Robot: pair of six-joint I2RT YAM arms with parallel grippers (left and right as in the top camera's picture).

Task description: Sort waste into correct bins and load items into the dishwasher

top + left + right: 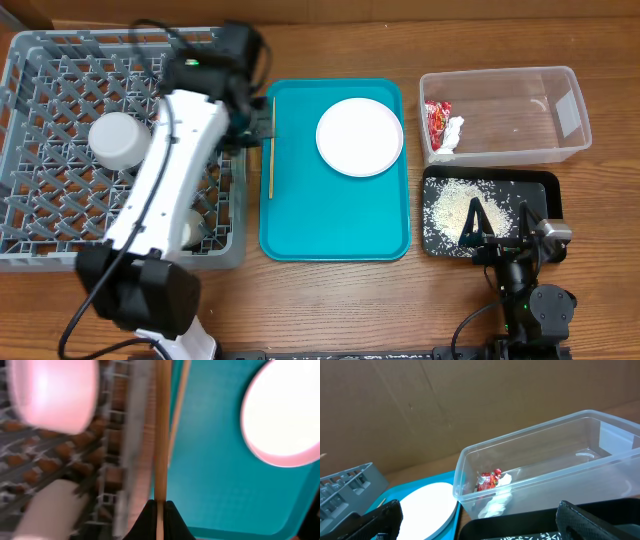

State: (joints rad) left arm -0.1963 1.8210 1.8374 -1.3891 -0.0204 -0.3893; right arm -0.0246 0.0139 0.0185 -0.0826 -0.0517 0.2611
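Observation:
My left gripper (160, 515) is shut on a wooden chopstick (161, 435), at the border between the grey dish rack (40, 200) and the teal tray (335, 220). It also shows in the overhead view (258, 120). A second chopstick (177, 415) lies along the tray's left edge (271, 150). A white plate (360, 136) sits on the tray's far right. My right gripper (495, 236) is open and empty over the black tray (545, 190) of spilled rice; its fingers frame the right wrist view (480, 530).
The rack holds a white bowl (120, 138) and another white cup (192, 226) partly under my left arm. A clear plastic bin (520, 115) at the back right holds a red wrapper (438, 120) and a crumpled white tissue (452, 135).

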